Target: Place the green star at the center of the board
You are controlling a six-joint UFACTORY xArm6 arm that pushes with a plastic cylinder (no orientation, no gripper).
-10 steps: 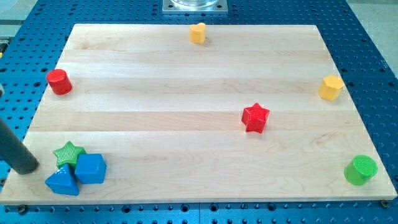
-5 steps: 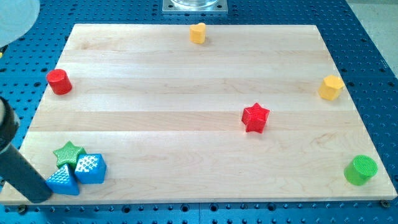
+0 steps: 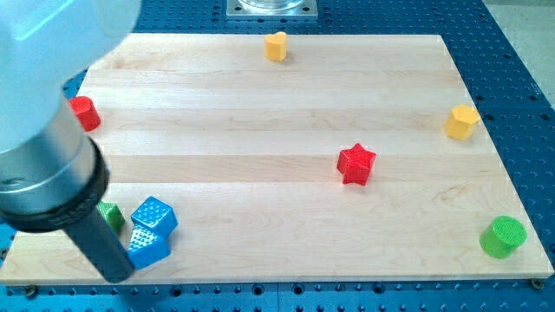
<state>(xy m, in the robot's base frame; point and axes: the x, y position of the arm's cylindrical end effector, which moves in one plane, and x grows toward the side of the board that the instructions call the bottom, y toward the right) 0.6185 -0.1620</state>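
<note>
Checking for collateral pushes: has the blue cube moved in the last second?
Yes. The blue cube has shifted toward the view's right and slightly up, closer to the red star, which stayed put.

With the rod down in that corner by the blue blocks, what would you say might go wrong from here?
My tip sits at the view's bottom-left edge, against the lower blue block. A push may drive both blue blocks, not the green star, or slide one off the board. The arm hides most of the star, so contact is hard to judge.

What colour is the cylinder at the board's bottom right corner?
Green: the cylinder, clearest in the camera view.
</note>
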